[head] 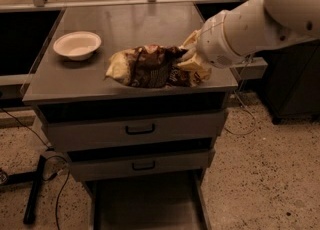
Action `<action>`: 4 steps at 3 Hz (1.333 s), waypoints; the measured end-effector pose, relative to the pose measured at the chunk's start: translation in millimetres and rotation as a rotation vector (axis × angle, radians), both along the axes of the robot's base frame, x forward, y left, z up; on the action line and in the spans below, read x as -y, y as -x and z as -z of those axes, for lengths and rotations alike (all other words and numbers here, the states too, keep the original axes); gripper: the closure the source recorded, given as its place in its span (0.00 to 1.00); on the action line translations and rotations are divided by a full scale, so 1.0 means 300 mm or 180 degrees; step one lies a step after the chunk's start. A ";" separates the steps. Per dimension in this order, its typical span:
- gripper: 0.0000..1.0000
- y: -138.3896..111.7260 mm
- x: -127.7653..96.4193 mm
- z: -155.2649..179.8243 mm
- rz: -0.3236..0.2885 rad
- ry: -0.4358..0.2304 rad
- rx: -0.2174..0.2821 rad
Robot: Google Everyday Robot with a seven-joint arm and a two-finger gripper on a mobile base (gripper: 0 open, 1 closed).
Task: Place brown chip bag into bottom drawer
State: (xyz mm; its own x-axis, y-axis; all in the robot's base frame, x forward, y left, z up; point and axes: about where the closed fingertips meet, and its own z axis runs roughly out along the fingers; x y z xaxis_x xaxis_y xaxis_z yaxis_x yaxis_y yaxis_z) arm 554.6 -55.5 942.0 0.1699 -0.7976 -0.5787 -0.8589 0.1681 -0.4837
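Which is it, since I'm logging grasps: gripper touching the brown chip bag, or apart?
Touching. The camera view shows the gripper buried in the brown chip bag's crumpled right end.
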 end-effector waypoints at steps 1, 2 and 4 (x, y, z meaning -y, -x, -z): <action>1.00 0.147 0.087 0.022 0.0152 0.0119 0.0021; 1.00 0.257 0.139 0.098 0.0244 0.0198 -0.0035; 1.00 0.472 0.219 0.439 0.0435 0.0267 -0.0533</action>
